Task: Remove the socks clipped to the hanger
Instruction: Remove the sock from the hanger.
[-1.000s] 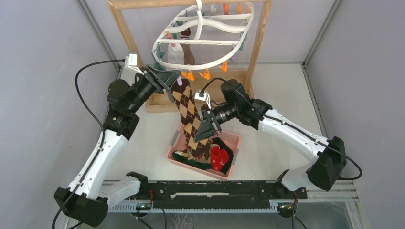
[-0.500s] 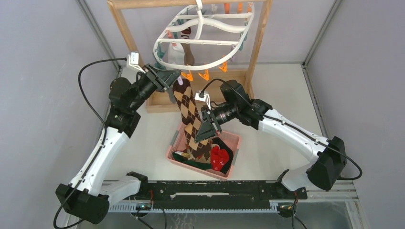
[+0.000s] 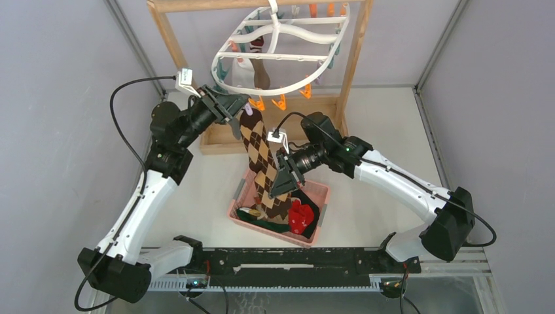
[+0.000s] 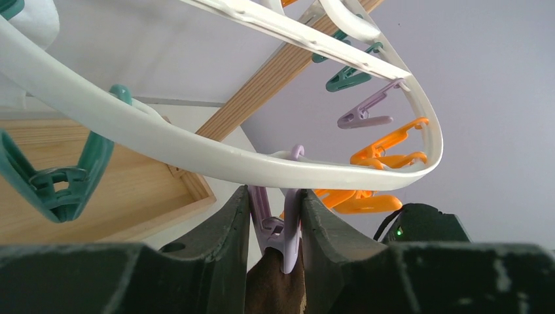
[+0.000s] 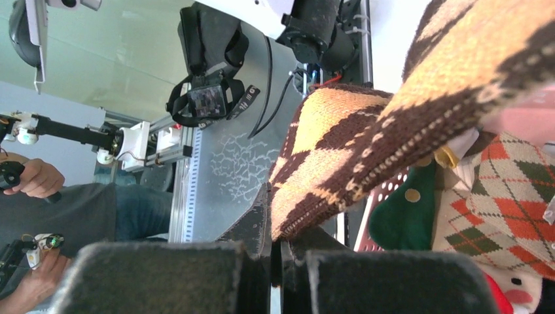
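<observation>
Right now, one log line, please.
left gripper closed on purple clip | right gripper shut on argyle sock | pink basket below sock

High rear view looking down, left wrist close to hanger (image 4: 196,152) looking across it, right wrist tight against sock (image 5: 366,144), both also visible from above.

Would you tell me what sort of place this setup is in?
Probably a robotics lab's enclosed test cell: grey panel walls surround a white table, the left arm and right arm are bolted at its near edge, and a wooden frame holds a sock hanger.
</observation>
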Robot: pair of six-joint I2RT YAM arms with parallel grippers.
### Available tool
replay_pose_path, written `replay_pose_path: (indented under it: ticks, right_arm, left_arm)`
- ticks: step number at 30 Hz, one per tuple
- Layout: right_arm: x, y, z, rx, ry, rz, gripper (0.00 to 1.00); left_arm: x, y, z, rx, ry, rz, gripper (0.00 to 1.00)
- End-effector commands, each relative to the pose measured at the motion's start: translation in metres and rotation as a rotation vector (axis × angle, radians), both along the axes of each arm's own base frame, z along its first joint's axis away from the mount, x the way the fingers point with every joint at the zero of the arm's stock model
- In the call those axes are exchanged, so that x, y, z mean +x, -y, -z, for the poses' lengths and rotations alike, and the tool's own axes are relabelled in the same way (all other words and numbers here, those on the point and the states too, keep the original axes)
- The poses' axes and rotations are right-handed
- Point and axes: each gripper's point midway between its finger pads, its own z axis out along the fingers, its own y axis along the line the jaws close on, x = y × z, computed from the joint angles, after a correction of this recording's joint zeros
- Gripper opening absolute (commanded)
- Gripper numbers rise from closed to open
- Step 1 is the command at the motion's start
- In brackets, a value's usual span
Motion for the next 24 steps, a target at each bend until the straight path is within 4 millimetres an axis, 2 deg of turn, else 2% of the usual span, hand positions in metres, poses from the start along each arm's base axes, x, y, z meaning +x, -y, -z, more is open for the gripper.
replay_pose_path:
  ticks: [1,14,18,22,24]
  right_arm:
    - [-0.008,0.007,-0.008,0.009,0.076,-0.01,0.0]
    - [-0.015,0.02,0.004,-0.034,0.085,0.011,0.0]
    - [-0.011,0.021,0.016,-0.073,0.087,0.038,0.0]
    - [-0.003,0.021,0.024,-0.116,0.096,0.082,0.0]
    - [-0.001,0.022,0.029,-0.136,0.095,0.094,0.06]
  left_arm:
    - [-0.009,-0.007,-0.039,-0.019,0.094,-0.009,0.0]
    - [-0.012,-0.011,-0.034,-0.016,0.079,-0.022,0.0]
    - [-0.013,-0.013,-0.032,-0.01,0.069,-0.032,0.01]
    - [-0.012,-0.016,-0.021,0.022,0.026,-0.049,0.02]
    - [-0.013,-0.019,-0.013,0.043,-0.007,-0.061,0.04]
